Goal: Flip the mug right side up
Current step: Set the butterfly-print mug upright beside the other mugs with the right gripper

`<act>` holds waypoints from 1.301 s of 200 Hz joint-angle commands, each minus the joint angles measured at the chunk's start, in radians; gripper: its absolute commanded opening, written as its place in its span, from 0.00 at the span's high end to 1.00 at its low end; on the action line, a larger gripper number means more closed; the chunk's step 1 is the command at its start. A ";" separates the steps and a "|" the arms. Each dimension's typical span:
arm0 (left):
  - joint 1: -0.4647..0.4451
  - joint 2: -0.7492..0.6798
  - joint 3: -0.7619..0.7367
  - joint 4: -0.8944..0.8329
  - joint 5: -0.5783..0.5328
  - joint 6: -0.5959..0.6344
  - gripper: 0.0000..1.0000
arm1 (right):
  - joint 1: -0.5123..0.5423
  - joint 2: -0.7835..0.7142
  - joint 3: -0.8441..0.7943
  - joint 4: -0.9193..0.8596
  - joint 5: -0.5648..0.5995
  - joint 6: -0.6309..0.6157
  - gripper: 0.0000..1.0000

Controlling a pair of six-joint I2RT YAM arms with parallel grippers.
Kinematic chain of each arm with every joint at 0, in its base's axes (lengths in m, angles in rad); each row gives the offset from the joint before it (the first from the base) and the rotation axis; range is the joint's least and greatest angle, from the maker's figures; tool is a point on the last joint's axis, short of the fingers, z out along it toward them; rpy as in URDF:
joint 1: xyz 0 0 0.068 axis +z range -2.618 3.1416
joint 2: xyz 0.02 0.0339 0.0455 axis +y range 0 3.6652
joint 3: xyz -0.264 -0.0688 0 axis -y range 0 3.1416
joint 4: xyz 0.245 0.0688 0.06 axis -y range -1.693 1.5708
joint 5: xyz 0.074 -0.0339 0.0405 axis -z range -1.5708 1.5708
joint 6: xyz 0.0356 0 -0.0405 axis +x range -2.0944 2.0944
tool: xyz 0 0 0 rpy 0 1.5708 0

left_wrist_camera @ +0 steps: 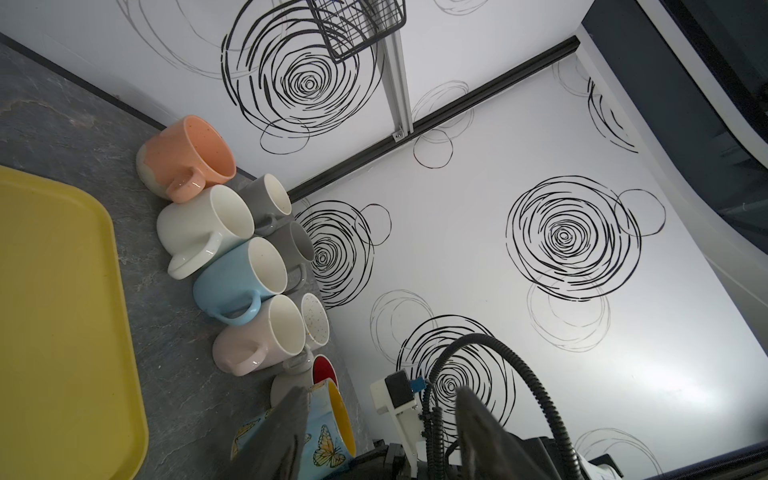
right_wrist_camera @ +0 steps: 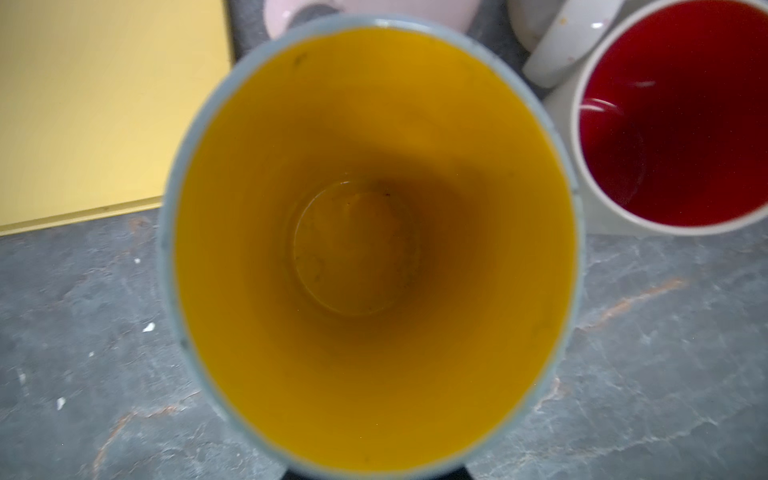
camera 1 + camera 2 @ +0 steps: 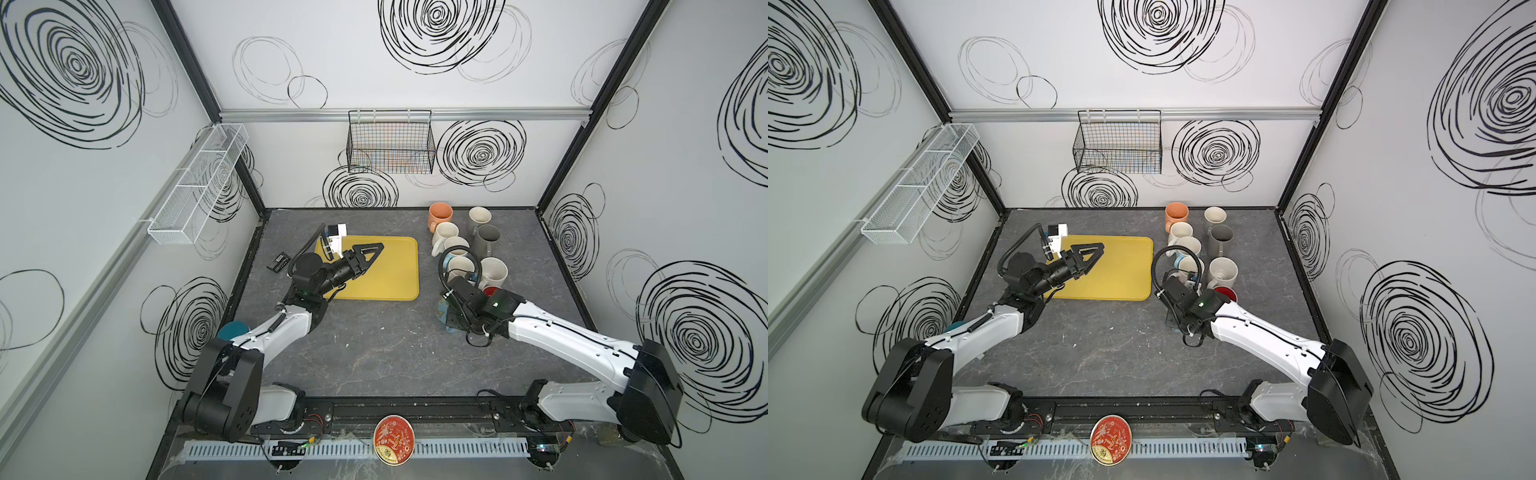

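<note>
The blue butterfly-printed ceramic mug with yellow inside stands mouth-up right of centre in a top view, axis vertical, directly beneath the right gripper, whose narrow jaws seem pinched on its rim. The left gripper, half-open and empty, hangs well apart, centre-left.

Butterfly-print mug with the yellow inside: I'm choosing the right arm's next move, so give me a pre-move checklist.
1. Pale blue butterfly-print mug with yellow inside, opening up: ok.
2. Its base flat on the grey marbled table: cannot tell, hidden.
3. Right gripper shut at the rim; hold on the mug: cannot tell.
4. Room beside the white mug with red inside: not ok, rims look crowded.
5. Left gripper open above the yellow plastic tray, clear of the mugs: ok.
</note>
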 commanded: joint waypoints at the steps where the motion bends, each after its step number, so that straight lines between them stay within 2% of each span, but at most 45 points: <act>1: -0.004 -0.024 -0.012 0.068 -0.013 -0.005 0.40 | -0.008 0.006 0.045 -0.018 0.117 0.054 1.00; 25: -0.003 -0.027 -0.012 0.056 -0.010 0.001 0.40 | -0.027 0.033 0.039 -0.017 0.151 0.082 1.00; 109: 0.005 -0.033 -0.006 0.015 -0.005 0.025 0.41 | -0.083 0.187 0.118 -0.026 0.156 0.113 1.00; 151: 0.017 -0.036 0.002 0.015 0.010 0.018 0.41 | -0.087 0.241 0.168 -0.047 0.222 0.180 1.00; 182: 0.037 -0.054 -0.002 -0.004 0.024 0.026 0.41 | -0.111 0.282 0.192 -0.020 0.202 0.186 1.00; 202: 0.052 -0.064 -0.010 -0.009 0.031 0.025 0.41 | -0.119 0.308 0.206 -0.019 0.180 0.197 0.90; 218: 0.063 -0.076 -0.014 -0.021 0.040 0.031 0.41 | -0.120 0.316 0.208 -0.009 0.165 0.200 0.77; 260: 0.097 -0.122 -0.033 -0.079 0.059 0.061 0.41 | -0.121 0.302 0.216 0.027 0.136 0.200 0.62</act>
